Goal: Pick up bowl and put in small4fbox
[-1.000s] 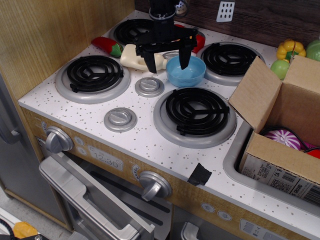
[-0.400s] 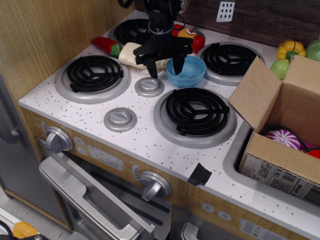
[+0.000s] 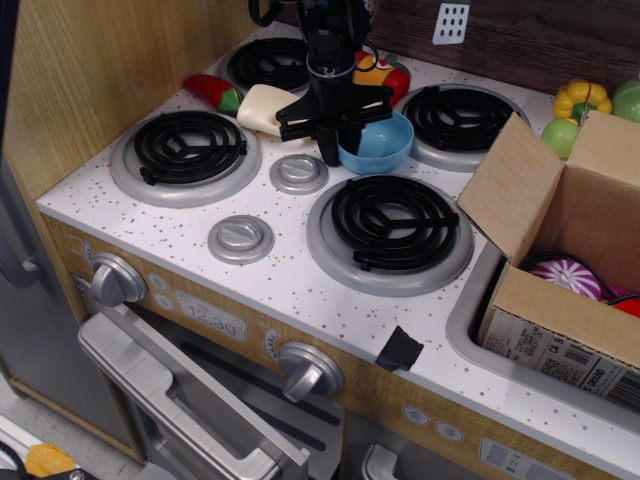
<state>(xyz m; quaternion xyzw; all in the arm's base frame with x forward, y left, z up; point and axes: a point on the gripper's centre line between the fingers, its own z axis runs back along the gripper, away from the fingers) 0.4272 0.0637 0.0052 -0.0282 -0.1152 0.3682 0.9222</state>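
Bowl (image 3: 378,146), light blue and upright, sits on the speckled white stovetop (image 3: 290,280) between the two right-hand burners, the near burner (image 3: 392,222) in front of it and the far burner (image 3: 462,112) behind and to its right. The black gripper (image 3: 342,143) comes down from above at the bowl's left rim. Its fingers (image 3: 327,146) are drawn close together with one outside the rim and the other at or just inside it, so the claw appears clamped on the bowl's wall, and the bowl's base looks to be on the stovetop.

Left of the gripper lies a cream-coloured bottle on its side (image 3: 265,108), and beyond that a red pepper (image 3: 212,92) with a green stem. A red and yellow toy (image 3: 380,72) shows partly behind the arm, too hidden to name. Two round silver knobs lie flat on the stovetop: one (image 3: 299,172) just beside the gripper on its near left, the other (image 3: 240,238) nearer the front edge. The left burner (image 3: 188,146) lies well apart from the bowl.

The box (image 3: 560,250), brown cardboard with open flaps, stands in the sink (image 3: 468,318) at the right, well apart from the bowl. A white barcode label (image 3: 570,365) is on its near side. Inside it a pink-and-white striped ball (image 3: 566,276) shows. Behind the box are a yellow pepper (image 3: 582,98) and a green fruit (image 3: 561,136). A piece of black tape (image 3: 400,348) sticks to the counter's front edge.
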